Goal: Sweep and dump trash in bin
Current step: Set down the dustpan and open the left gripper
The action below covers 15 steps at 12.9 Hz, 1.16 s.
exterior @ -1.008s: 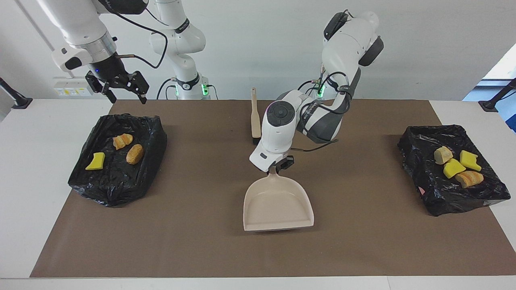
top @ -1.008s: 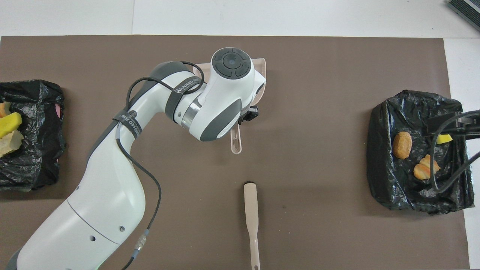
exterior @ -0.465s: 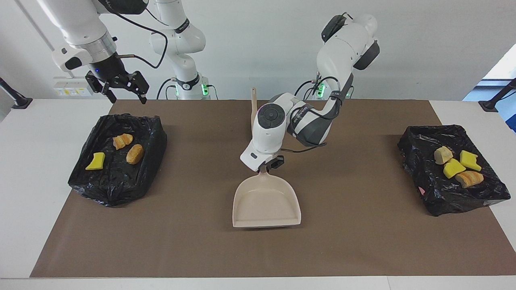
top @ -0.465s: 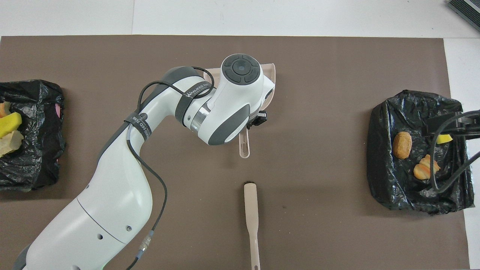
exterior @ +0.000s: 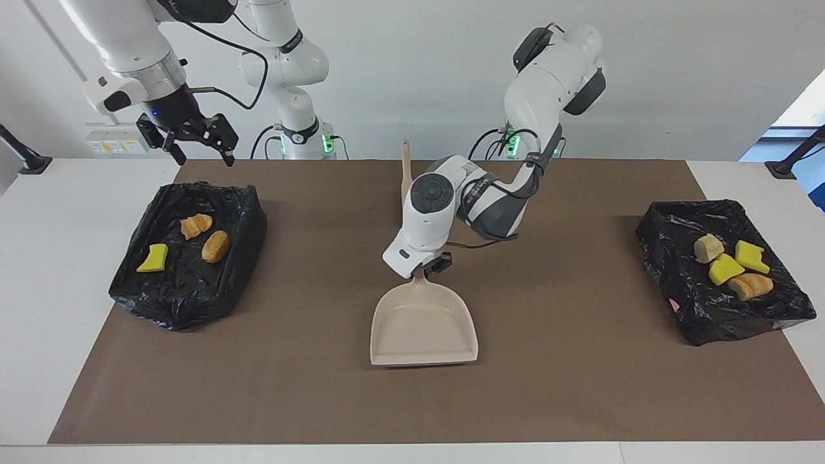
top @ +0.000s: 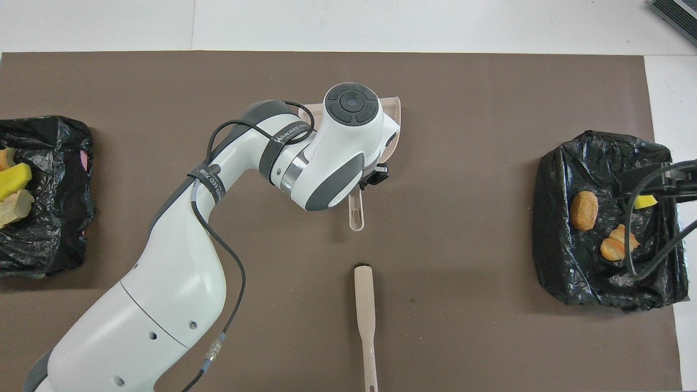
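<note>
left gripper (exterior: 430, 265): my jaws are clamped on the dustpan (exterior: 423, 325) handle, pan flat on the brown mat (exterior: 567, 361).
right gripper (exterior: 196, 143): my fingers spread wide, empty, over the black-lined bin (exterior: 187, 296).
trash (exterior: 214, 246): three lumps in that bin, four (exterior: 726, 269) in the bin at my left arm's end.

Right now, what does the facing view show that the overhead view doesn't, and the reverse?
Facing view only: the beige dustpan's empty tray, and all four trash lumps in the black-bagged bin at the left arm's end.
Overhead view only: the bristle end of the beige long-handled brush, clear of the arm.
Both: the left gripper shut on the dustpan's handle, and three lumps in the black-bagged bin at the right arm's end.
</note>
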{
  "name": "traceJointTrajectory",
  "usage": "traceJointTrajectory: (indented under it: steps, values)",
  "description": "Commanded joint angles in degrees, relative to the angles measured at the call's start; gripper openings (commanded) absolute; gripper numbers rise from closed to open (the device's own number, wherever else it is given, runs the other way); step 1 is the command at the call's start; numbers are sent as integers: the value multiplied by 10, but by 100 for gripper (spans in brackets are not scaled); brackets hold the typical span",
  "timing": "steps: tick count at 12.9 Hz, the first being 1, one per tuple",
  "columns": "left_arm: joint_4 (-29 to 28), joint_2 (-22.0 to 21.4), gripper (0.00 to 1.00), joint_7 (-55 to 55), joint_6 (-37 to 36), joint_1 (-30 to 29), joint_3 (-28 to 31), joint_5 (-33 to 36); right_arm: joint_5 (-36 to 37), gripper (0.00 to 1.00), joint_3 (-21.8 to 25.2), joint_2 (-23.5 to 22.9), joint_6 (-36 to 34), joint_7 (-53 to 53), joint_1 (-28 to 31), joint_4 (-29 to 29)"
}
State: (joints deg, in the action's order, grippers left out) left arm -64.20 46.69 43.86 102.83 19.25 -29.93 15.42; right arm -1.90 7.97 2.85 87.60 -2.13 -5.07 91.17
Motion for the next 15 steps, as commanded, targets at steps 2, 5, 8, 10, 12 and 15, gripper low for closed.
traceJointTrajectory:
  steps: [2, 5, 8, 10, 12, 15]
  values:
    - [0, -1, 66, 0, 17, 1, 3, -7, -6, 100, -1, 7, 6, 14, 2, 6]
    - [0, -1, 100, 1, 26, 3, 6, 0, -6, 100, -1, 7, 6, 14, 3, 7]
    - [-3, -15, 100, 0, 19, 3, 7, 32, -6, 100, -1, 7, 6, 14, 2, 6]
    - [-40, -54, 100, -19, 29, -13, 4, 28, -6, 100, -1, 7, 6, 14, 2, 7]
    - [-92, -112, 100, -54, 26, -25, 10, 22, -6, 100, -1, 7, 6, 14, 2, 7]
    - [-161, -192, 100, -88, 16, -38, 48, 22, -6, 100, -1, 7, 6, 14, 2, 7]
